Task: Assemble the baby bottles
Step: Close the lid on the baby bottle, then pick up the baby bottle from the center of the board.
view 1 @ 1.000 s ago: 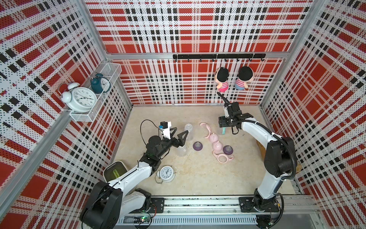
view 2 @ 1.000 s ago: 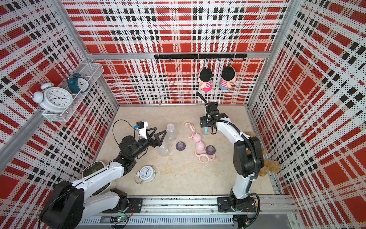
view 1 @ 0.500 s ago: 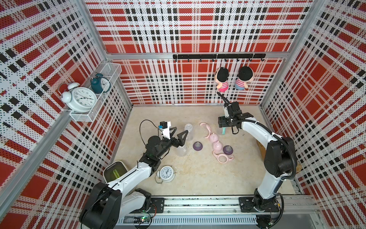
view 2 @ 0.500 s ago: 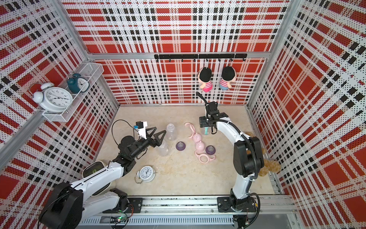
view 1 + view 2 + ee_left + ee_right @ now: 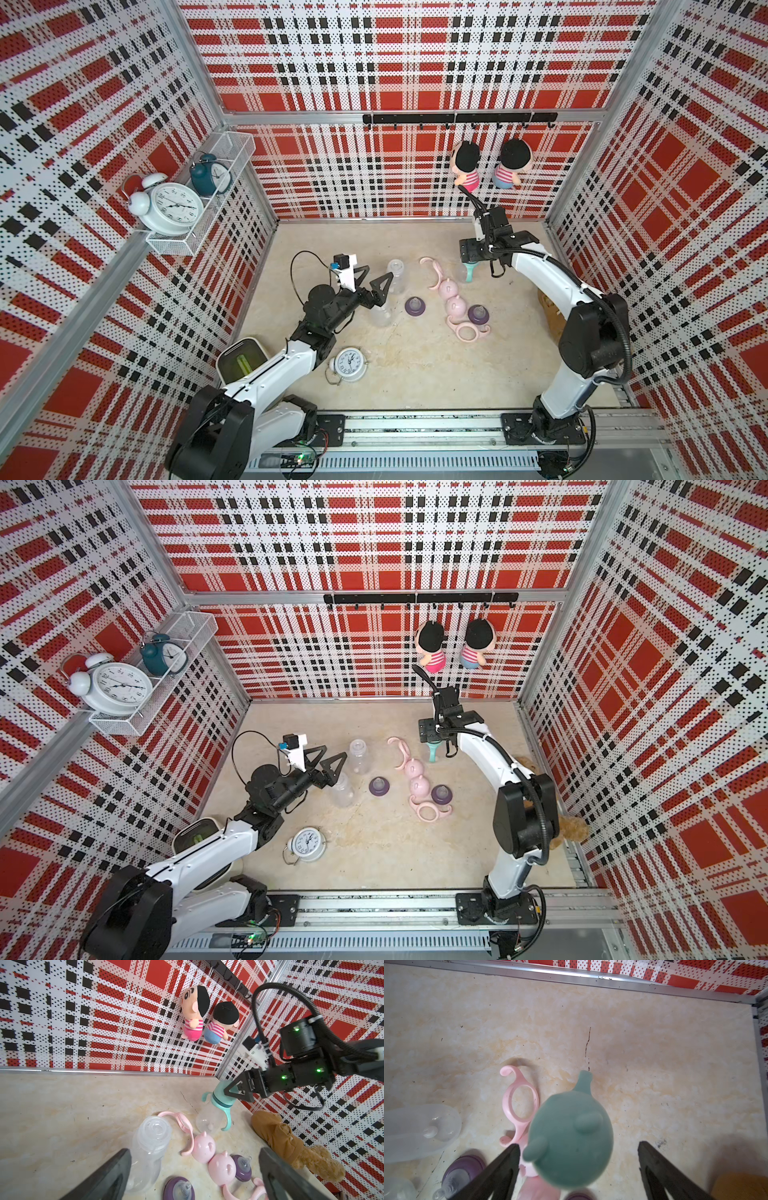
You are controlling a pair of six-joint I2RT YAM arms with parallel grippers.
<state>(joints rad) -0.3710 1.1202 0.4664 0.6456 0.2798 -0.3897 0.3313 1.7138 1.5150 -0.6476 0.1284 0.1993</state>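
Toward the back right of the tabletop (image 5: 415, 374), your right pincer (image 5: 578, 1146) hangs over the teal baby bottle (image 5: 218, 1098). Its jaws are spread to either side of the eared teal dome cap, with a plain gap on one side, so it is released and grasping nothing. That bottle looks finished to me: clear body, teal two-handled ring and cap are joined, and its base is on the tabletop. I'd count one of three as done.

Your two pink sets are in loose pieces. One clear plastic bottle body (image 5: 395, 274) sits bare nearer the back. A second clear bottle body (image 5: 380, 312) lies close by your left pincer (image 5: 372, 279), which hovers wide open and empty.

Between those bodies and the teal bottle you have:
- two purple nipple collars (image 5: 414, 305) (image 5: 478, 313);
- two pink eared dome caps (image 5: 446, 287) (image 5: 456, 306), touching each other;
- two pink two-handled rings (image 5: 432, 272) (image 5: 467, 330), one at each end of that row.

None of these is fitted to anything.

As I judge it, each clear body needs its ring, collar and cap, so roughly two thirds of the work remains.
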